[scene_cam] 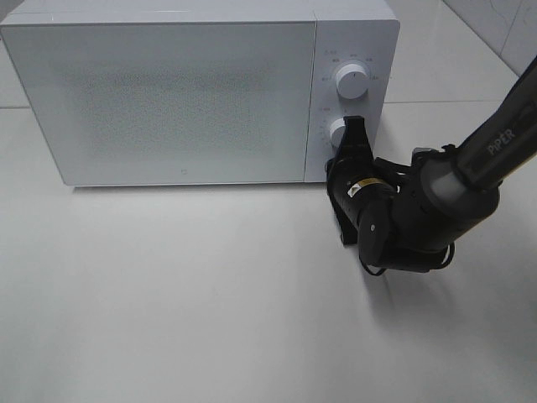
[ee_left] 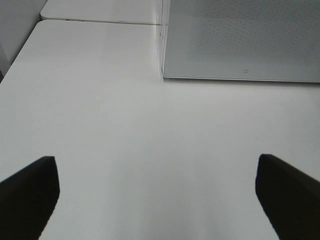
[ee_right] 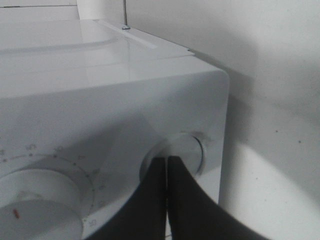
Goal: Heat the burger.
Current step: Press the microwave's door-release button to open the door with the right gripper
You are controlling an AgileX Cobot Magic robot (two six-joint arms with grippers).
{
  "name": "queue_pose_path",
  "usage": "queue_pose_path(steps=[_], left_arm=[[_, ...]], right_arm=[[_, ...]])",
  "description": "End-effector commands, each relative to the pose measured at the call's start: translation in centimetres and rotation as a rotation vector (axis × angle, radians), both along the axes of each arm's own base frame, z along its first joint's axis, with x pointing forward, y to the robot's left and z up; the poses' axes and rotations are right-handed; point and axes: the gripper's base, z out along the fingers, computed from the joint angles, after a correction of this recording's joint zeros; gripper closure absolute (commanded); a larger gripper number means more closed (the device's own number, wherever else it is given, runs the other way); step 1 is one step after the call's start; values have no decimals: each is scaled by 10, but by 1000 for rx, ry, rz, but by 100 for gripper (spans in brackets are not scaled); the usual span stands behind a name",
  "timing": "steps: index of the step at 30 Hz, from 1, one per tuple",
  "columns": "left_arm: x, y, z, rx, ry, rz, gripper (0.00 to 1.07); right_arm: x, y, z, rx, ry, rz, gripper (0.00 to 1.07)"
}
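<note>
The burger is out of view in every frame. The white microwave stands at the back of the table with its door closed. My right gripper is shut, its two fingers pressed together, and their tips rest against the lower knob on the control panel. The right wrist view shows the same shut gripper touching that lower knob. My left gripper is open with nothing between its fingers, low over the bare table in front of the microwave.
The upper knob with its dial marks sits just above the lower one. The white table stretches in front of the microwave. A tiled wall rises at the back right.
</note>
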Motion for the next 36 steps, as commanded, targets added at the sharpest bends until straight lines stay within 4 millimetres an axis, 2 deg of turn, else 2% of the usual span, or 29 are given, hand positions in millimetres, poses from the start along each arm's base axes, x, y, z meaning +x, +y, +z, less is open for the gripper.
queue_pose_path(steps=[1, 13, 22, 36], left_arm=[[-2, 0, 0, -3, -21, -1, 6], [-2, 0, 0, -3, -21, -1, 6], [-2, 0, 0, -3, -21, -1, 6], [-2, 0, 0, -3, -21, -1, 6]], right_arm=[[6, 3, 7, -16, -50, 15, 107], [27, 12, 29, -42, -174, -4, 107], [56, 1, 50, -59, -262, -67, 107], [55, 3, 50, -66, -209, -47, 107]])
